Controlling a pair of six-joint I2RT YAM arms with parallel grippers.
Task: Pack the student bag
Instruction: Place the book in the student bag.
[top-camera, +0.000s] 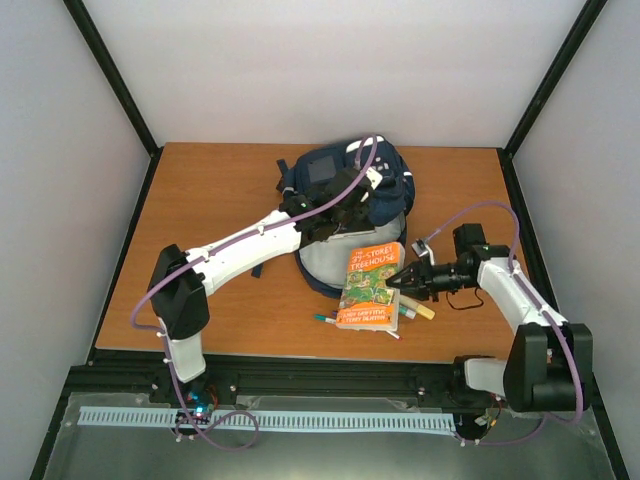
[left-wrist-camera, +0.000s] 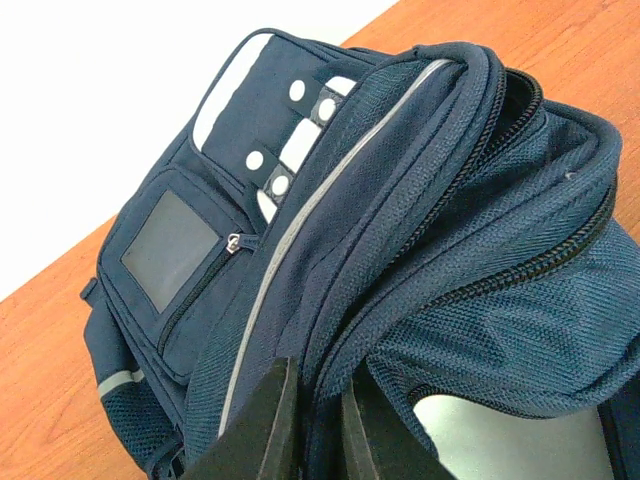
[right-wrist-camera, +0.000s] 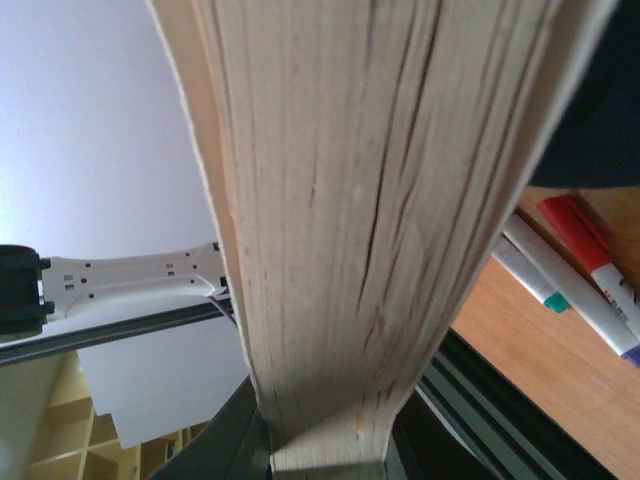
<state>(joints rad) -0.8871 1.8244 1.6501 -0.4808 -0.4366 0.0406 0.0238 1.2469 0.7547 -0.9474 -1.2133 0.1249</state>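
Note:
The navy student bag (top-camera: 350, 175) lies at the middle back of the table, its main compartment gaping toward me and showing pale grey lining (top-camera: 325, 265). My left gripper (top-camera: 338, 213) is shut on the upper rim of that opening. In the left wrist view the zip edge of the bag (left-wrist-camera: 400, 180) is pinched in the left gripper (left-wrist-camera: 318, 425). My right gripper (top-camera: 402, 282) is shut on the right edge of a paperback book (top-camera: 370, 286), held tilted just in front of the opening. The right wrist view is filled by the book's page edge (right-wrist-camera: 360, 200), clamped in the right gripper (right-wrist-camera: 325, 450).
Marker pens lie on the table under and beside the book: a teal-tipped one (top-camera: 326, 319) at its left corner and a yellow one (top-camera: 418, 310) at its right. A red-capped marker (right-wrist-camera: 585, 245) and a white one (right-wrist-camera: 530, 270) show in the right wrist view. The table's front edge (top-camera: 300, 355) is close in front of the pens.

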